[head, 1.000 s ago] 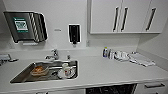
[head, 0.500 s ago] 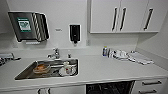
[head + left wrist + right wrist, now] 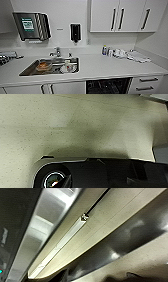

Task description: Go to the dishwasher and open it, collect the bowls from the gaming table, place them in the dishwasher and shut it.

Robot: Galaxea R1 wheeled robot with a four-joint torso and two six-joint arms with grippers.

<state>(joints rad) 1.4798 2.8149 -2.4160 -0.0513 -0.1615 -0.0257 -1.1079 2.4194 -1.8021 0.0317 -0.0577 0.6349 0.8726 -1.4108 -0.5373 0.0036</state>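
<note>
Dishwasher [image 3: 108,86] under worktop [image 3: 105,66], dark cavity showing racks, so door looks already open; judged step: opening done or near done, bowl collection at gaming table still ahead; no bowl identified here, though sink [image 3: 50,67] holds dishes too blurred to name; claws' spread or closure: cannot tell, so places relative to claws cannot be fixed; right wrist view shows steel edge [image 3: 60,241] close; next move calls for backing clear of lowered door; drawers [image 3: 147,83] just beside opening, limited side room.
</note>
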